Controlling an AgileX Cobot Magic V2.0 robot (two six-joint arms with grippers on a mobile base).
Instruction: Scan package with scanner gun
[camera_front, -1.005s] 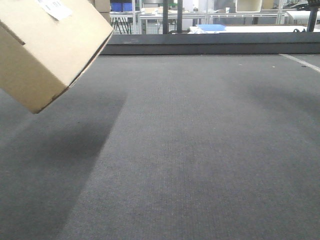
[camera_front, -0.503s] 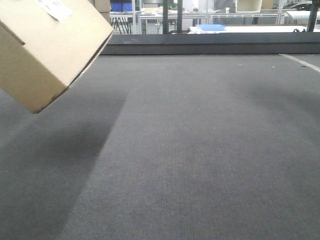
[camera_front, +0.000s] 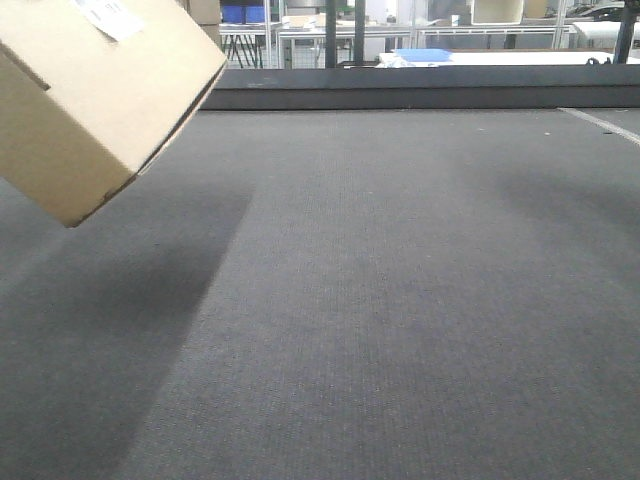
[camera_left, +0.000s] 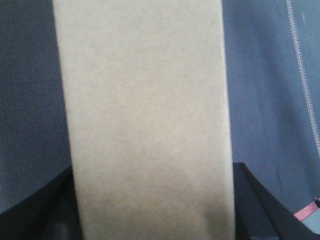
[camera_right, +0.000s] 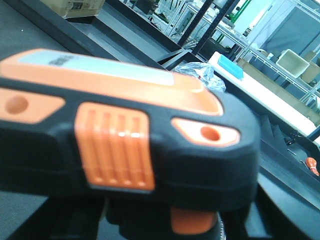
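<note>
A brown cardboard package (camera_front: 95, 95) hangs tilted in the air at the upper left of the front view, with a white label (camera_front: 110, 17) on its top face. In the left wrist view the package (camera_left: 145, 120) fills the middle, and my left gripper's dark fingers (camera_left: 250, 205) stand on both sides of it, shut on it. In the right wrist view an orange and black scanner gun (camera_right: 125, 145) fills the frame, held in my right gripper. The right gripper's own fingers are mostly hidden behind the gun. Neither gripper shows in the front view.
A dark grey carpeted table top (camera_front: 400, 300) spreads below the package. A raised dark ledge (camera_front: 420, 90) runs along its far edge. Shelves, a blue bin (camera_front: 420, 55) and a white bench stand behind it. A white stripe (camera_front: 605, 125) crosses the far right.
</note>
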